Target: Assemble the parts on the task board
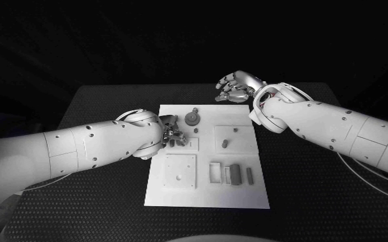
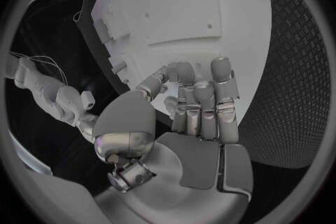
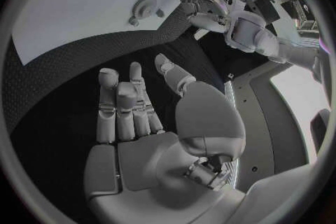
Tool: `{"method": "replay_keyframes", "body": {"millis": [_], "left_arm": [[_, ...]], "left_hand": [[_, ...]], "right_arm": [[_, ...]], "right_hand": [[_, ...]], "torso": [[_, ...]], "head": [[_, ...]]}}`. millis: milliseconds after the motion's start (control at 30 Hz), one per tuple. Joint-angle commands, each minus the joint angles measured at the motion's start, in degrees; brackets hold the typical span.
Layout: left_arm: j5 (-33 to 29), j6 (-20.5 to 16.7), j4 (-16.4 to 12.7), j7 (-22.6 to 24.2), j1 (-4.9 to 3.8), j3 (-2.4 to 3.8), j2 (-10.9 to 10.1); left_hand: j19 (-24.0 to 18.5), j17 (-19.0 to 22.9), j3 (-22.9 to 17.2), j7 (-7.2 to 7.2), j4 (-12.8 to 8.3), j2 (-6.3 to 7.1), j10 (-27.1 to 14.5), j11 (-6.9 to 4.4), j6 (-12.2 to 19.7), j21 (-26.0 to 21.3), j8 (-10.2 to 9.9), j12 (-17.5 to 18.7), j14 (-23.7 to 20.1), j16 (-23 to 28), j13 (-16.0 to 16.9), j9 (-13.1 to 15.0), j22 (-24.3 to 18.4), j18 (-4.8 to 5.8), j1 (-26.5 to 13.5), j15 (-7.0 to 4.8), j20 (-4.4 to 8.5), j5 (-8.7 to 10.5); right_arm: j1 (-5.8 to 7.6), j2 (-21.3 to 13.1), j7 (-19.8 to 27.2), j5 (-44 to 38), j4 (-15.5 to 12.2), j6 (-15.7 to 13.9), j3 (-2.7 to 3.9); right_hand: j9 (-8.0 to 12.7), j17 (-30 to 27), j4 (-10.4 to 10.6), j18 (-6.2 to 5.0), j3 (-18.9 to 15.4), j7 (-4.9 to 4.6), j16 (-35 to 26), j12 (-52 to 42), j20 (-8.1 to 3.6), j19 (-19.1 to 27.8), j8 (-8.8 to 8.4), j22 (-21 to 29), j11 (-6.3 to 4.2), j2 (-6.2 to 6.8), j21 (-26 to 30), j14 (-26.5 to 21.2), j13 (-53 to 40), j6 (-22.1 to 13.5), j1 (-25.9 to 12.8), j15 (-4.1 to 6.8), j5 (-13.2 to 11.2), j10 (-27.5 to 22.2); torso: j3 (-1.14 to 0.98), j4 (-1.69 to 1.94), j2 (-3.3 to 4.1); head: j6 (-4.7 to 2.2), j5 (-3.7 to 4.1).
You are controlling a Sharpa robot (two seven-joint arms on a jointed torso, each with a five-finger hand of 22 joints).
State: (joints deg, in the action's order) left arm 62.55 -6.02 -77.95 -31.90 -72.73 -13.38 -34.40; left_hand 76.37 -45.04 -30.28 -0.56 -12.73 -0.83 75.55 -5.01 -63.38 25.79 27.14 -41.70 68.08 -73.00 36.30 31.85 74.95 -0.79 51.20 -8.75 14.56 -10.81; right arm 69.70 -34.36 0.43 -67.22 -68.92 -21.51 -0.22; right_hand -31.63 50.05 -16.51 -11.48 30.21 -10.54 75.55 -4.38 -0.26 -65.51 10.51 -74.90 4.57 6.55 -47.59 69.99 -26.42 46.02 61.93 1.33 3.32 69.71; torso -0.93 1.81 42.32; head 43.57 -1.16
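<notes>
Parts (image 1: 235,173) in grey lie and stand on the white task board (image 1: 207,196), which sits in the middle of the black table (image 1: 307,197). From the head view you see the round gear-like part (image 1: 192,119) standing near the board's far edge, and a cluster of upright blocks toward its near right. Your left hand (image 1: 171,131) hovers over the board's left edge, just beside a small square recess. The left wrist view adds what the head view hides: that hand's fingers (image 2: 203,102) are curled inward over the board (whether they pinch anything, you cannot tell). Your right hand (image 1: 237,87) hangs beyond the board's far right corner, over bare table. Its wrist view shows the fingers (image 3: 117,106) partly curled, apart and holding nothing.
</notes>
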Motion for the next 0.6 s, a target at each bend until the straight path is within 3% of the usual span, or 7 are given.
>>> {"method": "replay_keyframes", "body": {"millis": [33, 600], "left_arm": [[-0.1, 1.3, 0.4, -0.8, 0.27, -0.22, -0.2], [-0.1, 3.7, 1.3, -1.6, 0.26, -0.22, 0.7]], "left_hand": [[0.1, 0.1, -1.5, 1.28, -1.2, -0.33, 0.0, -0.29, -1.8, 0.3, 13.8, -0.3, 0.1, -0.4, -0.1, 0.0, 1.4, 0.45, 0.4, -2.26, 1.41, -0.17], [0.0, 0.4, -1.4, 1.27, -1.0, -0.22, 0.0, -0.3, -1.7, 0.5, 14.1, -0.5, 0.0, -0.7, -0.2, 0.1, 1.3, 0.45, 0.1, -2.29, 1.37, -0.04]], "right_arm": [[0.0, 0.0, 0.5, 0.0, 0.0, 0.6, 0.03], [0.0, 0.0, 0.6, 0.0, -0.1, 0.6, 0.03]], "right_hand": [[0.1, -0.1, 0.0, -3.52, -0.3, -0.74, 0.3, 0.2, -0.38, -0.2, 0.39, -0.9, 0.44, -0.42, 0.4, -0.5, -0.1, -0.3, 0.0, 0.07, 0.1, 0.0], [0.1, -0.1, 0.0, -3.52, -0.3, -0.75, 0.3, 0.2, -0.37, -0.2, 0.41, -0.9, 0.45, -0.41, 0.4, -0.5, -0.1, -0.4, 0.0, 0.06, 0.1, 0.0]], "torso": [[-0.01, 0.04, 0.01], [-0.07, -0.01, -0.01]], "head": [[0.06, 0.03], [0.01, 0.08]]}}
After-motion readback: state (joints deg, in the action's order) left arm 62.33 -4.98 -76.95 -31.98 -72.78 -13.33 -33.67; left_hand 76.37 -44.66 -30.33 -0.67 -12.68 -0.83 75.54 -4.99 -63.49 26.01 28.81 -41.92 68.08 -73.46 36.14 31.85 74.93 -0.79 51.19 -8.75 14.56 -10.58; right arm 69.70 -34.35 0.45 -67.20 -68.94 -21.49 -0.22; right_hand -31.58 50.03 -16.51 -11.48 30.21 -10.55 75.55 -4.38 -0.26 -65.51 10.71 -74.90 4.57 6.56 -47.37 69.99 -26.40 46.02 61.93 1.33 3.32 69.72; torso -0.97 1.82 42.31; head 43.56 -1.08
